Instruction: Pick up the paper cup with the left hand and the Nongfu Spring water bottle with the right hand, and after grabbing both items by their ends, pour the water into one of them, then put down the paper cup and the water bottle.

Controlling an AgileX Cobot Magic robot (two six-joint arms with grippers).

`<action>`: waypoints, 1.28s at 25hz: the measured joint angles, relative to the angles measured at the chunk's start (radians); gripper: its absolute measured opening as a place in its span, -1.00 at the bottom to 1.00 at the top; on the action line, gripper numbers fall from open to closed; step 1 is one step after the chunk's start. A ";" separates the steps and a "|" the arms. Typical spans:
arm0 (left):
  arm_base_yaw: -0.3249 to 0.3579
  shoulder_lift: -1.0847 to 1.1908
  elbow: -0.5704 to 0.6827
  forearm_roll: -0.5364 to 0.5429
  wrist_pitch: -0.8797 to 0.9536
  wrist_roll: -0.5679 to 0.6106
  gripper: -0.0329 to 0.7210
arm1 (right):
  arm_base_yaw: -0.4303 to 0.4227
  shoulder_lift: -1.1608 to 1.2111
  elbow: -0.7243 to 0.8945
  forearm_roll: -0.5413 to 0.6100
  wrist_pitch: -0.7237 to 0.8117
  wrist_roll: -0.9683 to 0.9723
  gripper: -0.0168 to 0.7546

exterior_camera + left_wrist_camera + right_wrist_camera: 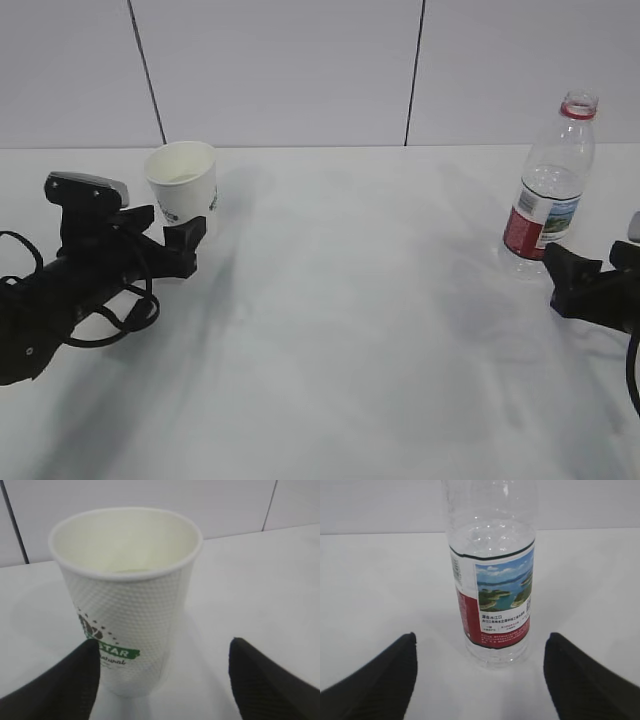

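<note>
A white counter [340, 330] runs to a panelled wall. At upper left the cup [183, 187] stands upright between the left hand's [172, 240] released jaws, perhaps brushing one. At right the uncapped bottle [551, 190] stands before the right hand's [580, 272] spread jaws.

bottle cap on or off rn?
Off. The Nongfu Spring water bottle stands upright with only its red neck ring around an open mouth in the exterior view; no cap shows anywhere.
</note>
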 joint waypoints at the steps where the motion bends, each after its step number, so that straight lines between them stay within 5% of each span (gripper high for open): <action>1: 0.000 -0.005 0.004 0.002 0.000 0.000 0.65 | 0.000 0.000 0.000 0.000 0.000 0.000 0.58; 16: 0.000 -0.099 0.097 0.004 0.000 0.000 0.65 | 0.000 0.000 -0.052 0.007 0.030 0.011 0.58; 32: 0.000 -0.229 0.099 0.000 0.000 0.000 0.63 | 0.000 -0.150 -0.123 -0.004 0.243 0.051 0.58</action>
